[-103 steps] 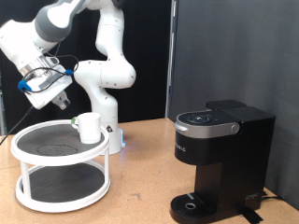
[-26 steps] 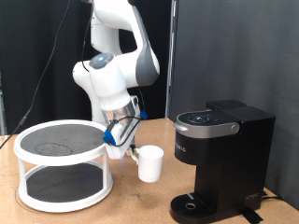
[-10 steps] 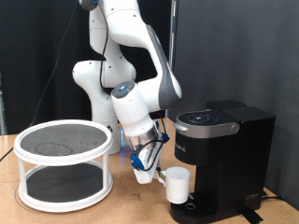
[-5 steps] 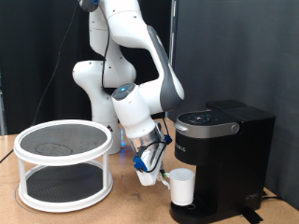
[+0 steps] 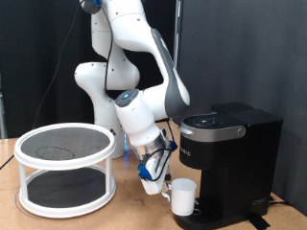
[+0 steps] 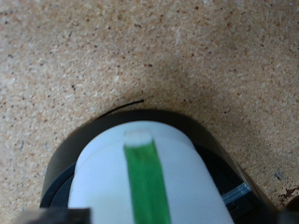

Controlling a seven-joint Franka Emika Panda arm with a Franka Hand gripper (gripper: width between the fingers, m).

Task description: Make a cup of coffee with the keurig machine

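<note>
Hand letting go of the upright cup, mouth up, on the keurig machine drip base.

Tall white robot arm with grey joints, rising at the back of the brown bench, then bending over and reaching down low. Wrist tipped down and toward the exterior view's right. Small two-finger gripper with blue bits, close above the bench top, near its front edge. Fingers too hidden to tell apart.
</note>
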